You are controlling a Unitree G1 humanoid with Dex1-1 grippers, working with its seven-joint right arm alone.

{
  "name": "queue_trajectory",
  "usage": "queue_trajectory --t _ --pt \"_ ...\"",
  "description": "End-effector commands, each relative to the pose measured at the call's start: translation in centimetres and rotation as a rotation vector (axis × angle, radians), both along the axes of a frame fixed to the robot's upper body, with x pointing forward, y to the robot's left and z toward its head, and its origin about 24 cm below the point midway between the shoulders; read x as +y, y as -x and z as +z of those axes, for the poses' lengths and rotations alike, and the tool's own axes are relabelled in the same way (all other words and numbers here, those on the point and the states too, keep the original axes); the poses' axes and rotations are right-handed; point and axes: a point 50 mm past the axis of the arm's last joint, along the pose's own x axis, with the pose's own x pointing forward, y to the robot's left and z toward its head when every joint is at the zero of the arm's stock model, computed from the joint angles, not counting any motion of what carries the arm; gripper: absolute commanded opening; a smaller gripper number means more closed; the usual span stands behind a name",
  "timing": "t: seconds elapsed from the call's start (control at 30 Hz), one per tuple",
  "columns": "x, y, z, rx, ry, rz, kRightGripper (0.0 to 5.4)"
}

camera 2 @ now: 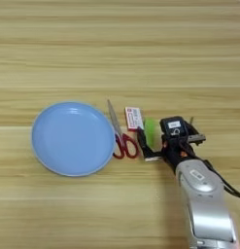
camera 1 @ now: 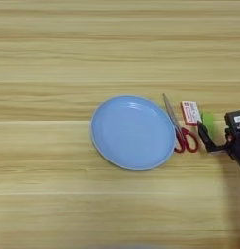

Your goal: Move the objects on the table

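Scissors (camera 2: 120, 135) are laid on the counter (camera 2: 119, 48) just right of a blue plate (camera 2: 72, 138), blades pointing away, red loops nearest the robot. A white box (camera 2: 134, 118) is set just beside them. The right claw (camera 2: 146, 141) is placed immediately right of the handles, beside something green (camera 2: 150, 130); its fingers are parted.
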Motion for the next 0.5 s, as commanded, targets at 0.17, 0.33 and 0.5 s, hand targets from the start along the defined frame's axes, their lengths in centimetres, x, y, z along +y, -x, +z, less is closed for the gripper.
queue_trajectory --t 0.17,0.33,0.5 --pt "0.03 -0.86 2.12 -0.09 0.101 0.038 5.38" --pt "-0.33 -0.91 2.0 -0.085 0.15 0.013 5.38" --pt "-0.81 -0.95 2.08 -0.088 0.185 -0.013 5.38"
